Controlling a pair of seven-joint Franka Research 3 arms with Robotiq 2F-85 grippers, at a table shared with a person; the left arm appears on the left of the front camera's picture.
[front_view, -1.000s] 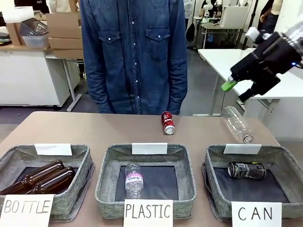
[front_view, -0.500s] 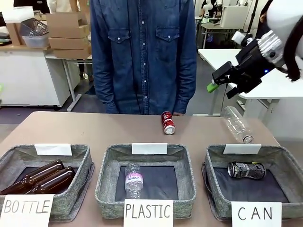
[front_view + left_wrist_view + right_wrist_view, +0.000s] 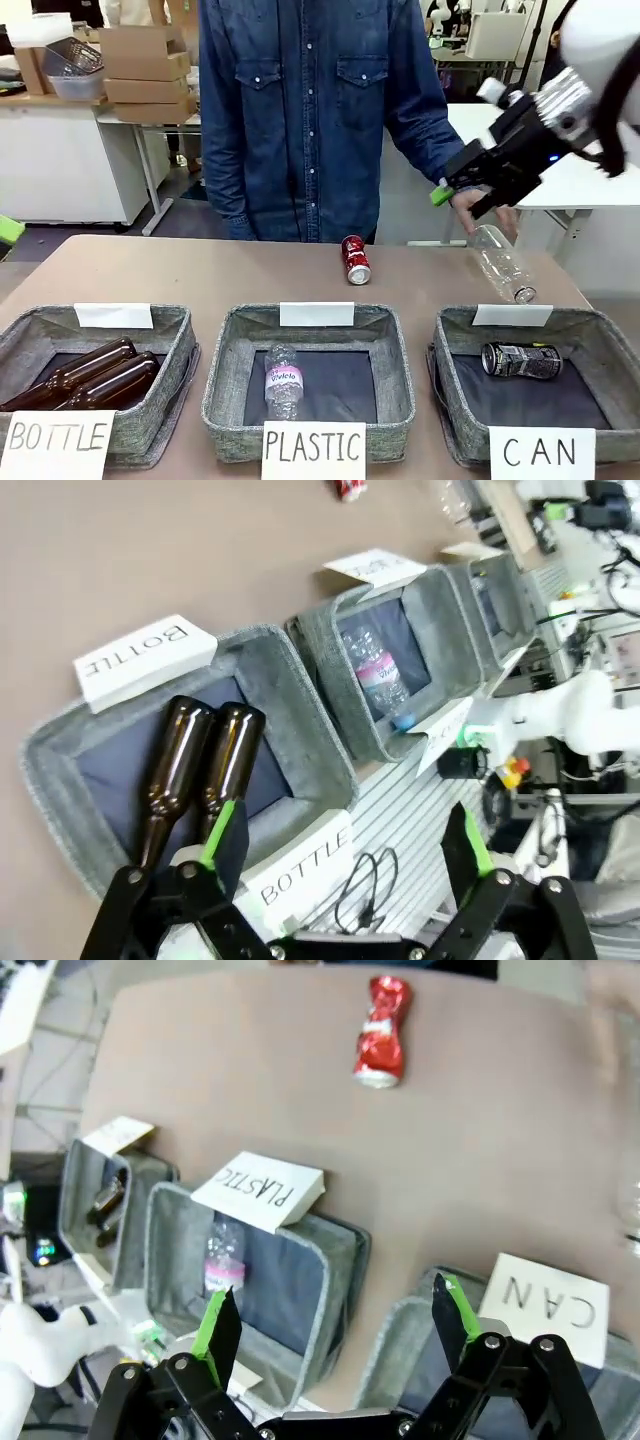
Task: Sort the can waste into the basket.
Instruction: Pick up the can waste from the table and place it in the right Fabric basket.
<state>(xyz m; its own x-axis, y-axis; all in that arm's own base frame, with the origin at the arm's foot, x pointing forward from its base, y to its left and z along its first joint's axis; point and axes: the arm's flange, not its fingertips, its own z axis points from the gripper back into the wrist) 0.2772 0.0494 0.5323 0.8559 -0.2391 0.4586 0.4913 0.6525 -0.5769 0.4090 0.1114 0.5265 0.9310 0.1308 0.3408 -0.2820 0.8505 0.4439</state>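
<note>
We're counting three baskets: BOTTLE basket (image 3: 150, 425), PLASTIC basket (image 3: 225, 385), CAN basket (image 3: 462, 435). Counting two cans: red can (image 3: 354, 260), black can (image 3: 520, 360). Two clear plastic bottles (image 3: 283, 382) (image 3: 500, 262), two brown glass bottles (image 3: 95, 364) (image 3: 112, 388) showing.

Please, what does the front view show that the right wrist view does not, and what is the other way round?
Front view: the black and silver can lying inside the CAN basket, and the handwritten BOTTLE sign.

Right wrist view: the right gripper seen from behind, its two green-padded fingers standing wide apart with nothing between them.

Both: the red can lying on the bare table, the PLASTIC basket with a clear bottle in it, and the CAN sign.
</note>
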